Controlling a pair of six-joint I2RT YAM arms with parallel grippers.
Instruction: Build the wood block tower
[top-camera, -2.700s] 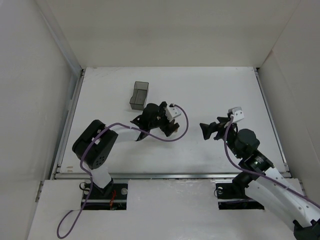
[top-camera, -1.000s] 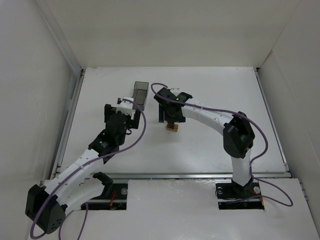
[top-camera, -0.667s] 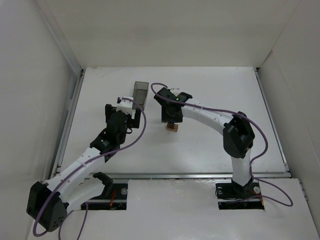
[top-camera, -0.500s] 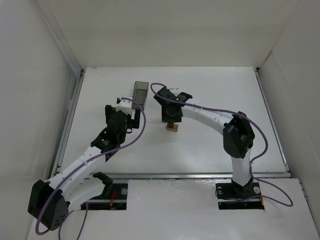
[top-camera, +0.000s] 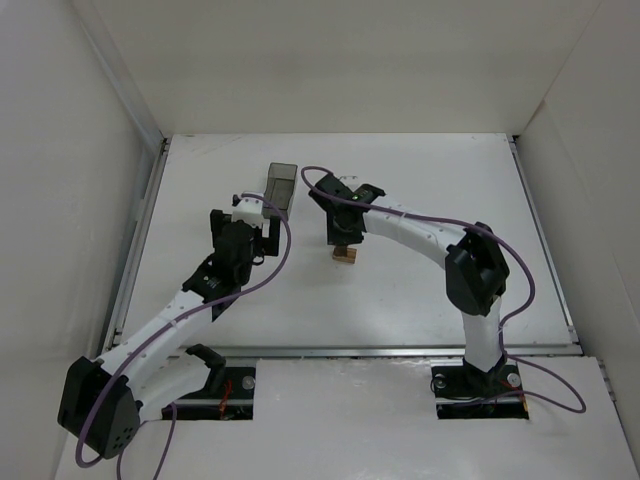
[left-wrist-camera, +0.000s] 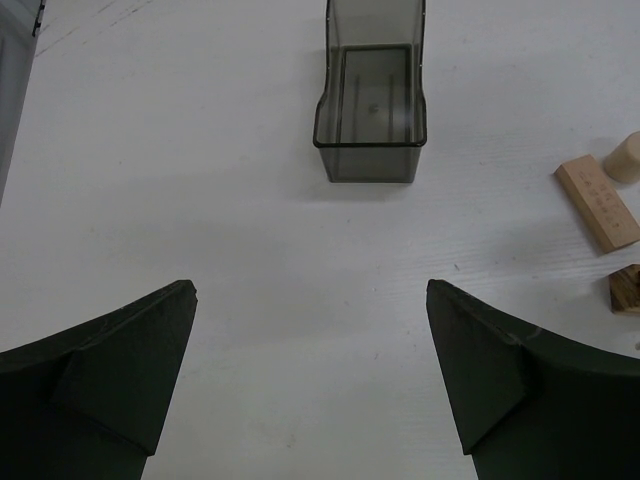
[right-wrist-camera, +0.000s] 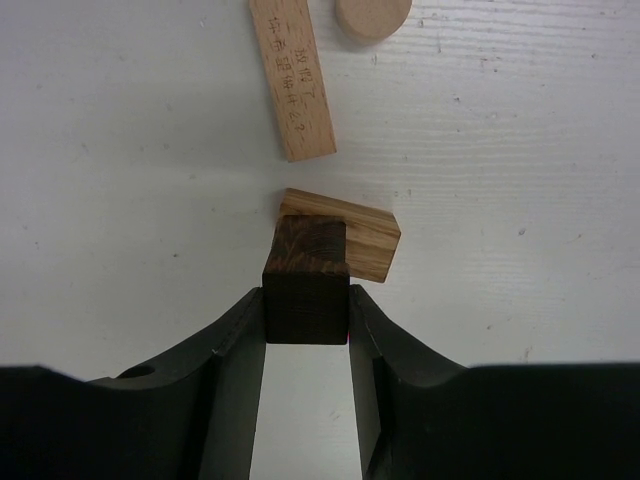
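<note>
A dark brown wooden block (right-wrist-camera: 306, 285) stands on a light-tan block (right-wrist-camera: 365, 240) lying askew beneath it. My right gripper (right-wrist-camera: 306, 300) is shut on the dark block, both fingers pressed against its sides. A long flat tan block (right-wrist-camera: 291, 75) and a round wooden piece (right-wrist-camera: 372, 15) lie farther off. From above, the right gripper (top-camera: 343, 238) hangs over the small wooden pile (top-camera: 345, 254). My left gripper (left-wrist-camera: 308, 290) stands open over bare table, empty, facing the same long block (left-wrist-camera: 598, 203) at its right.
A dark translucent grey bin (top-camera: 283, 184) sits at the back left, seen empty as the bin (left-wrist-camera: 370, 100) ahead of the left gripper (top-camera: 258, 228). White walls enclose the table on three sides. The right arm stretches diagonally across the middle.
The right gripper's fingers have closed in onto the dark block. The left arm has stayed practically still. The left arm had drawn back from the blocks and the right arm had moved in over them before that.
</note>
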